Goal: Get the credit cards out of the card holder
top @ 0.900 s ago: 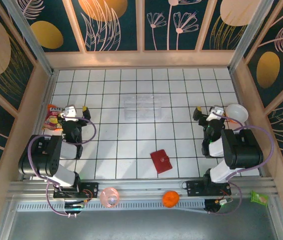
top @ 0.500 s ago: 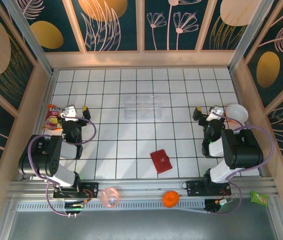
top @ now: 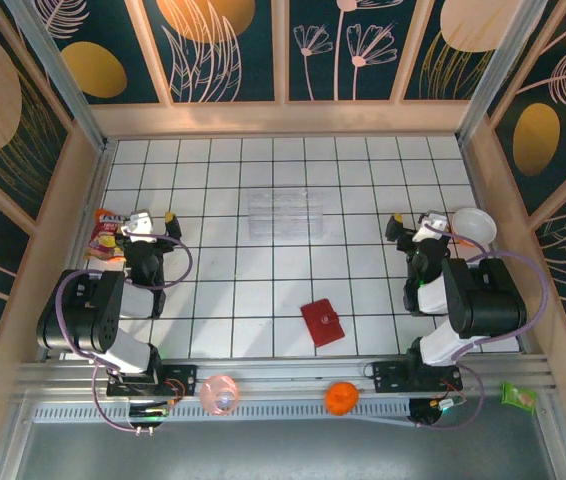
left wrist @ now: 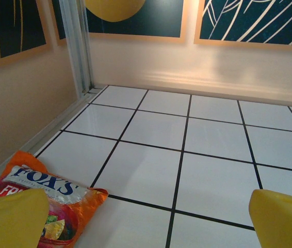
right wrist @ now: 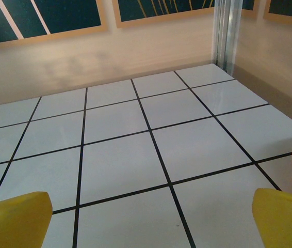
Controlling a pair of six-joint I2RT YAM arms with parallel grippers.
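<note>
Nothing has moved since the earlier pictures: the card holder (top: 322,323) lies folded shut on the tiled table (top: 263,270) near its front edge, between the two arms, so the credit cards are presumably inside and the task stands at its first step. The left gripper (top: 146,222), beside a candy packet (top: 106,236), and the right gripper (top: 419,228), near a white bowl (top: 473,226), sit well apart from it, both with fingers spread wide and empty. Next, one arm likely has to pin the card holder while the other lifts its flap open.
</note>
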